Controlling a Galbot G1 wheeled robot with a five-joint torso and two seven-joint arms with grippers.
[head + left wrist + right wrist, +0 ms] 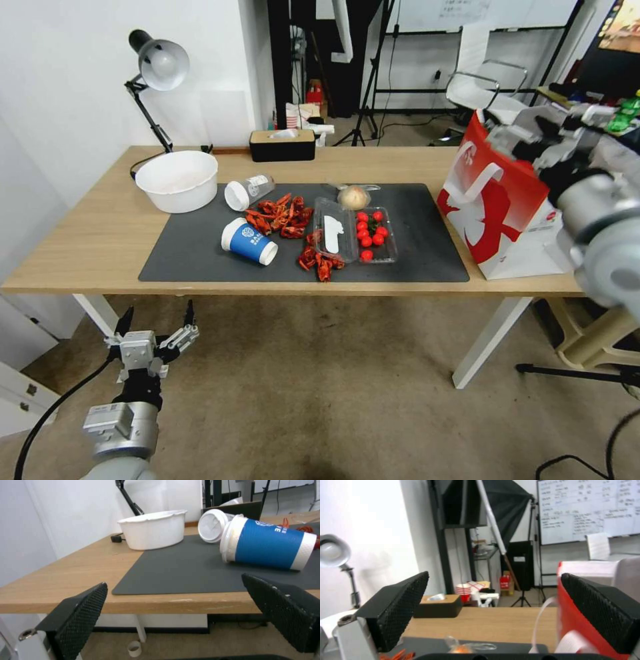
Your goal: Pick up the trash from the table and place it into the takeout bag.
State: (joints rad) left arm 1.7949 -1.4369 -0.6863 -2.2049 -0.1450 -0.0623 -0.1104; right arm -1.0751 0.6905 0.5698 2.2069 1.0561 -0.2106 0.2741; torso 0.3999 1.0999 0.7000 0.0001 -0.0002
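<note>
Head view shows the left gripper (158,321) spread empty in front of the table (87,233), the right gripper (493,615) spread empty over the bag (497,200).

Tipped on the dark mat of the table (87,240) — blue paper cup (250,242), clear white-lidded cup (248,191), wrapped bun (354,197); at the right end, upright and open — red-and-white takeout bag (497,200)

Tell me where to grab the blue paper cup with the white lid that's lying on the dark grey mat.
Grip the blue paper cup across its blue sleeve, probably from above. It lies on its side on the dark grey mat, so lid and base face sideways. The open left gripper waits in front of the table edge.
</note>
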